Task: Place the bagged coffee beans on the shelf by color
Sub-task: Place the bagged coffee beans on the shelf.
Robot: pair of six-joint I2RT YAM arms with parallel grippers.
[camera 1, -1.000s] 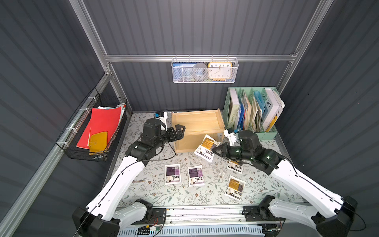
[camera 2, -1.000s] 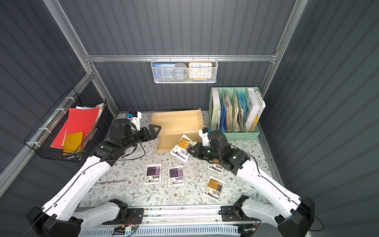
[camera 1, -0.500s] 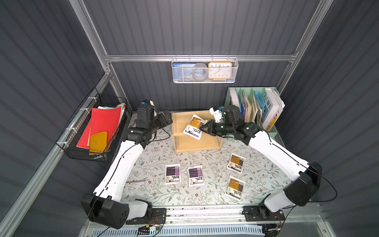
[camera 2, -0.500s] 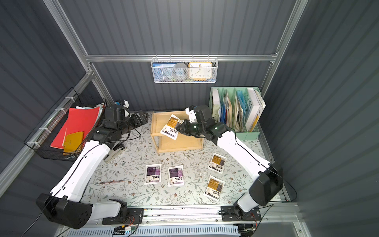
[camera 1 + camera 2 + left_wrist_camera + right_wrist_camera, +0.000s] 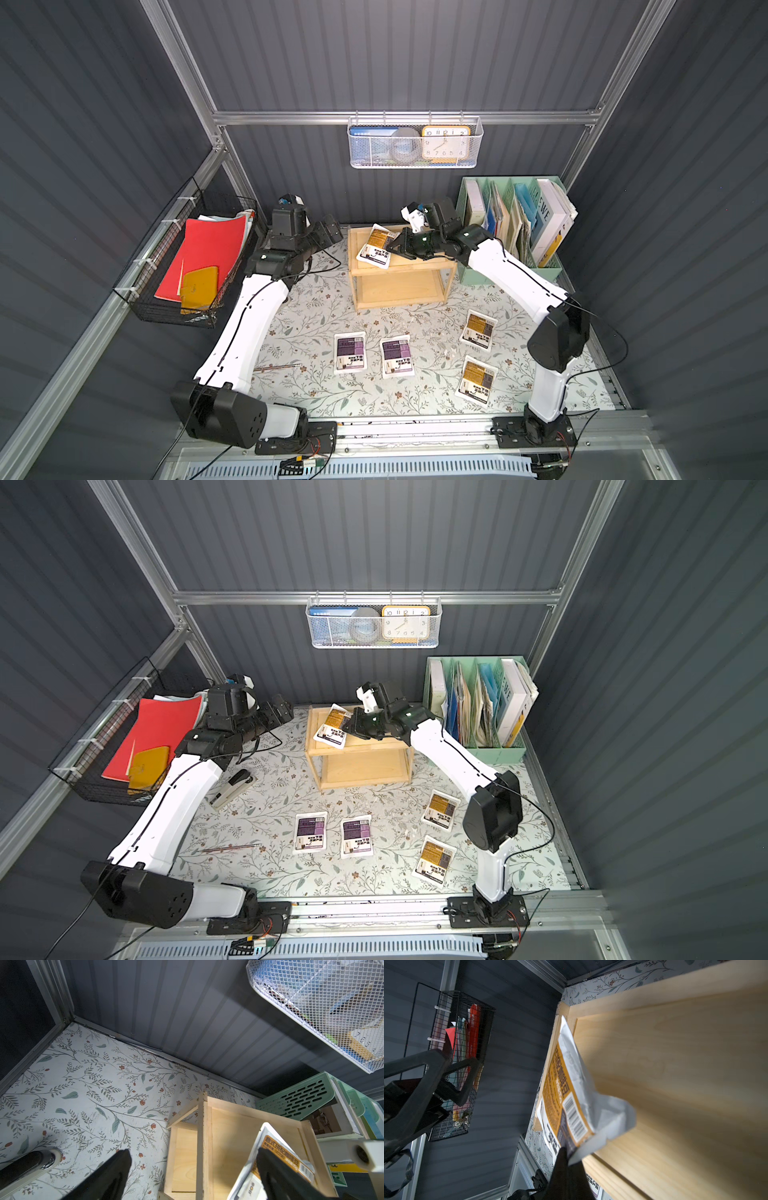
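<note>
The light-wood shelf (image 5: 419, 269) (image 5: 374, 751) stands at the back middle of the table. My right gripper (image 5: 392, 249) (image 5: 351, 727) (image 5: 566, 1159) is shut on an orange-labelled bag of coffee beans (image 5: 376, 247) (image 5: 331, 726) (image 5: 571, 1095). It holds the bag tilted over the left part of the shelf's top tray (image 5: 675, 1064). Two purple-labelled bags (image 5: 350, 352) (image 5: 397, 356) and two orange-labelled bags (image 5: 478, 328) (image 5: 476, 380) lie flat on the table in front. My left gripper (image 5: 328, 232) (image 5: 278, 712) (image 5: 193, 1167) hangs open and empty just left of the shelf (image 5: 228, 1126).
A mint-green file organizer (image 5: 515, 232) full of books stands right of the shelf. A black wire basket (image 5: 195, 266) with a red folder hangs on the left wall. A white mesh basket (image 5: 415, 141) with a clock hangs behind. A stapler (image 5: 230, 789) and a thin stick (image 5: 276, 367) lie on the left.
My right arm has carried the orange-labelled bag from beside the shelf up over its top tray. My left arm has drawn back towards the back left corner.
</note>
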